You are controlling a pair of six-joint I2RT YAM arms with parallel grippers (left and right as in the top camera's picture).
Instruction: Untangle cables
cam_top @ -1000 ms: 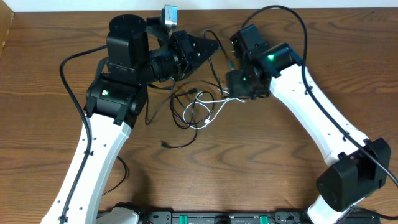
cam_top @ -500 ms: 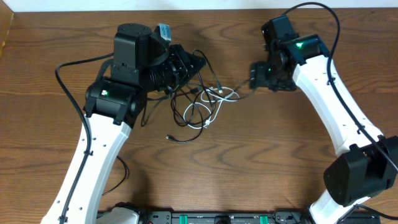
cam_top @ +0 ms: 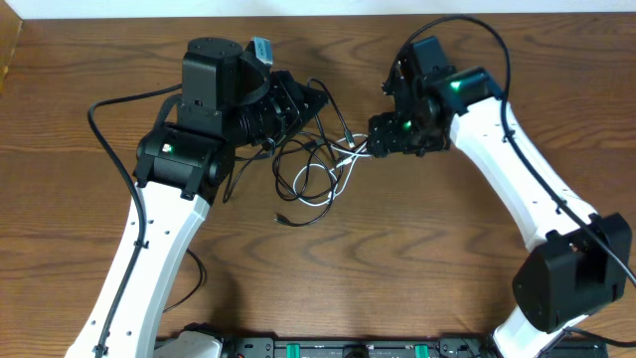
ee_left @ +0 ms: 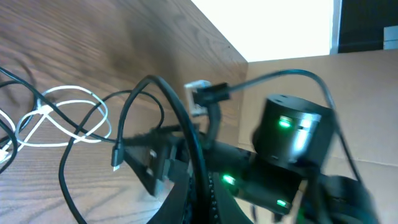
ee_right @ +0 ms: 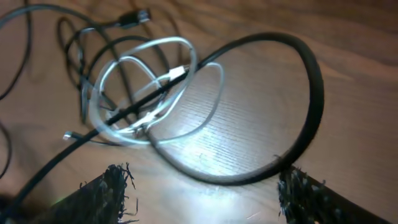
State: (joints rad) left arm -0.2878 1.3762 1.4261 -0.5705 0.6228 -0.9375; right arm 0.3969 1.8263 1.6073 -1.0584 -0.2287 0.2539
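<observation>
Nearest the bases, on the table (cam_top: 427,268): a loose black plug end (cam_top: 281,217), pointing left, its tail curving away into the tangle. Beyond that, the cables (cam_top: 313,169) heaped mid-table between both arms, long axis slanting from near-left to far-right. Looped through the black ones, a white cable (ee_right: 152,42), stretching out toward the right gripper (ee_right: 205,196), fingers spread wide, gripping nothing. Farthest back, the left gripper (cam_top: 314,99), clamped tight on a black cable (ee_left: 180,115) arching upward.

From above, the tips of the left gripper (cam_top: 316,99) show clearly above the cables (cam_top: 310,169); whether they pinch one, I can't tell. On the right gripper (ee_right: 202,193), the fingers (ee_right: 109,193) are blurred, cut by the bottom edge.
</observation>
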